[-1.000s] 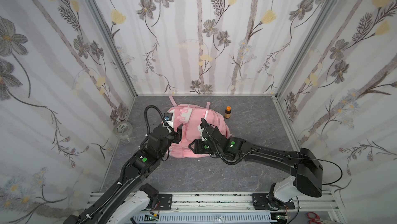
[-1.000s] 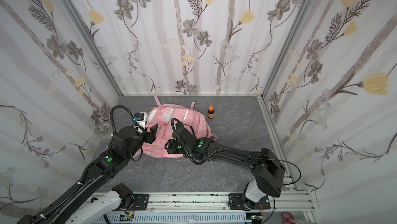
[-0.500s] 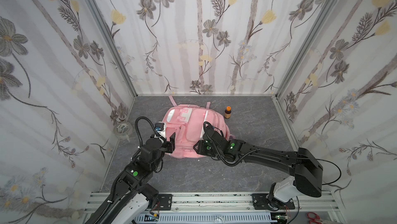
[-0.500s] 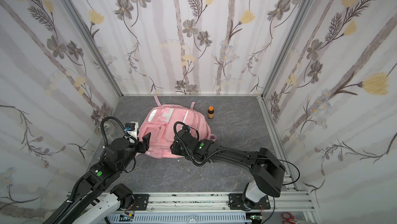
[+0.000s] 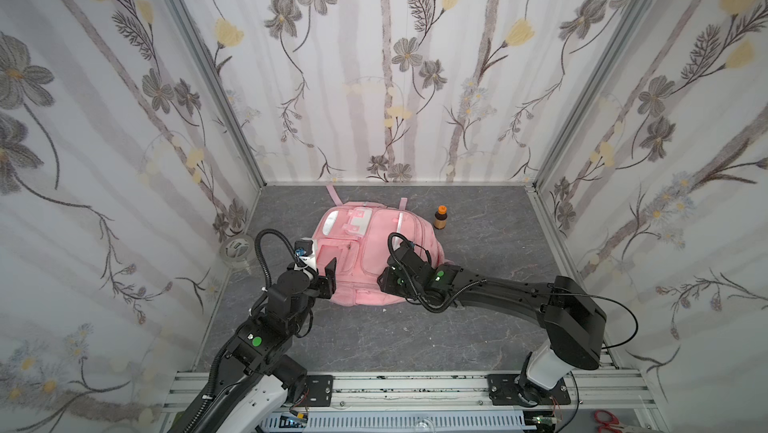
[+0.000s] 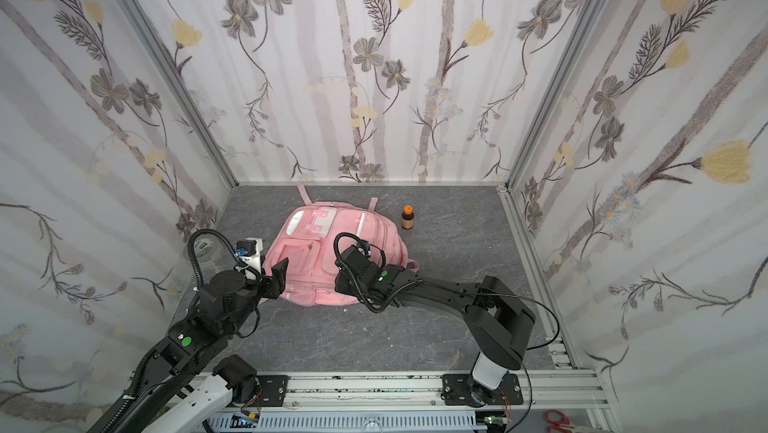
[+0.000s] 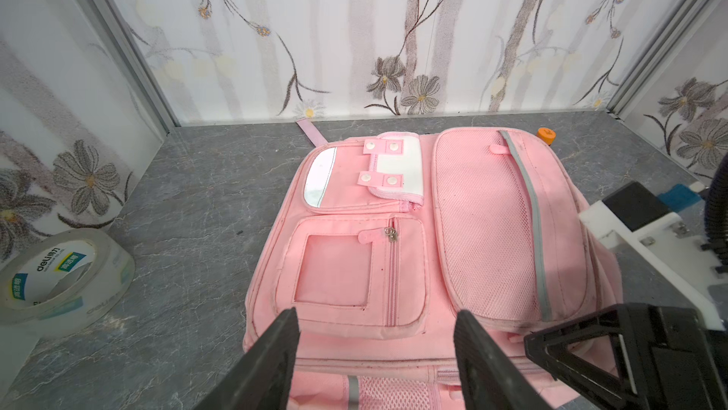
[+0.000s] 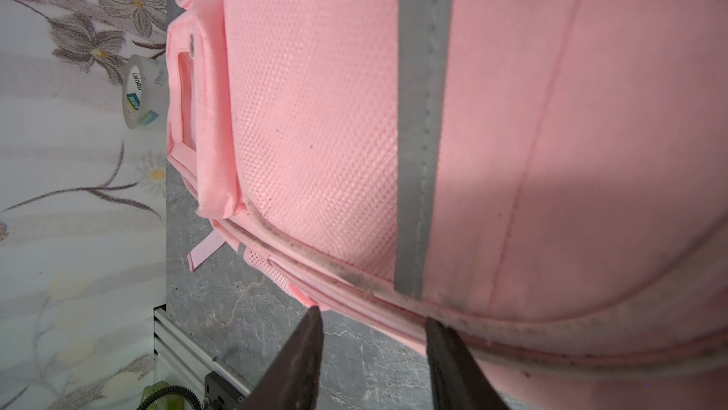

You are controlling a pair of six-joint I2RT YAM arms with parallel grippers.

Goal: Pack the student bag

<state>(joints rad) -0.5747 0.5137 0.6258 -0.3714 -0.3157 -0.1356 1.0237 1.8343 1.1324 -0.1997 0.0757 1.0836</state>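
Observation:
The student bag (image 5: 374, 252) (image 6: 324, 252) lies flat on the grey floor, pink, with pale zipper strips and its front pockets facing up. My left gripper (image 5: 326, 281) (image 6: 276, 279) hovers at the bag's near left edge. It is open in the left wrist view (image 7: 377, 313), with only bag fabric (image 7: 433, 231) below it. My right gripper (image 5: 384, 281) (image 6: 338, 281) sits low at the bag's near edge. It is open in the right wrist view (image 8: 372, 315), straddling the zipper seam of the bag (image 8: 512, 132). A pink pull tab (image 8: 305, 297) lies by one fingertip.
A roll of clear tape (image 5: 237, 248) (image 7: 59, 282) lies by the left wall. A small brown bottle with an orange cap (image 5: 441, 217) (image 6: 407, 218) stands behind the bag on the right. Floral walls close three sides; an aluminium rail (image 5: 415, 385) runs along the front.
My left gripper has pulled back from over the bag's left side toward the near edge, still open. The right gripper has sunk slightly along the bag's near edge.

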